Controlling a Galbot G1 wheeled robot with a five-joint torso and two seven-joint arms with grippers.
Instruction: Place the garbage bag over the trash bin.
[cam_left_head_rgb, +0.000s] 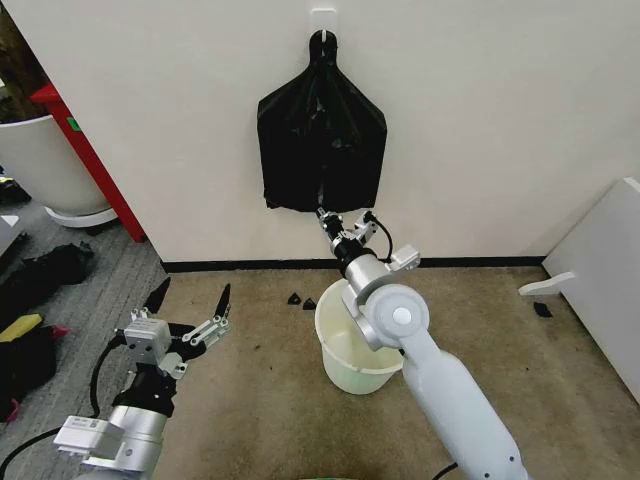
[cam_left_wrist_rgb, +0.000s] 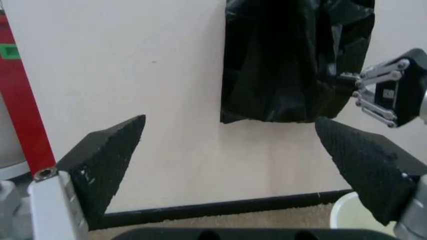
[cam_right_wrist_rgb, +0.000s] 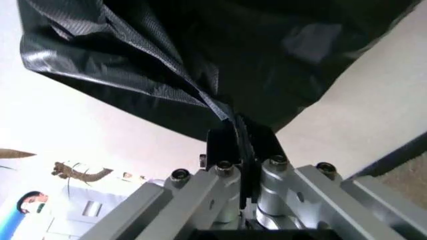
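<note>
Currently task is at an early stage: garbage bag (cam_left_head_rgb: 322, 150) is seen hanging on the wall from a hook (cam_left_head_rgb: 323, 38), w/ the trash bin (cam_left_head_rgb: 352, 352) standing unlined on the carpet (cam_left_head_rgb: 260, 400) below and just in front of it. Nothing is draped over the rim yet, so pull-off, opening and fitting are all judged as left to do.

Right gripper (cam_left_head_rgb: 325, 216) is raised to the bag's lower edge; arm is stretched fwd and up over the bin, wrist pointed at the wall. In the right wrist view the jaws are pressed together, pinching a fold of black film at the bag's bottom.

Left gripper (cam_left_head_rgb: 190, 296) is held raised on the robot's left, well apart from bag and bin, jaws spread wide w/ nothing between them; forearm is angled up toward the wall.
</note>
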